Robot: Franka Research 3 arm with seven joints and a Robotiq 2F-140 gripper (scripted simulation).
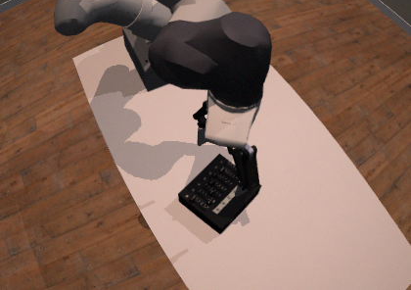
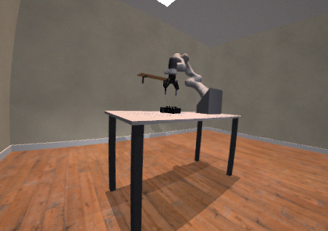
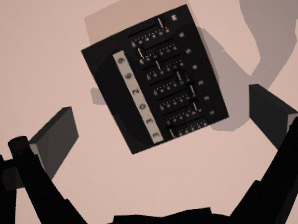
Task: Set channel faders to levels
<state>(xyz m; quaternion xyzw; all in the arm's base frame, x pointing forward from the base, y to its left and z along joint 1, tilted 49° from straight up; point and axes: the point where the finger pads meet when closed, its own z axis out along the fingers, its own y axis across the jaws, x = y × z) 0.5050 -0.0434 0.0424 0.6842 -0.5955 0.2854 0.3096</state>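
Note:
The black lighting desk [image 1: 203, 196] [image 2: 170, 109] [image 3: 113, 76] stands flat on the pale table [image 1: 303, 201] [image 2: 129, 115] [image 3: 67, 43]. In the wrist view it lies turned at an angle, with a pale tape strip [image 3: 137, 98] along one side and several faders [image 3: 174, 72] in parallel slots beside it. The writing on the tape and the cap positions are small but visible. My gripper [image 1: 226, 162] [image 2: 171, 87] [image 3: 161, 111] is open and empty. It hangs well above the desk, pointing down at it, with one finger to each side of it in the wrist view.
The arm's grey base block [image 1: 139, 54] [image 2: 209, 100] stands at the far end of the table. A wooden wall shelf [image 2: 150, 76] hangs behind. The arm hides part of the desk in the top view. Wooden floor surrounds the table.

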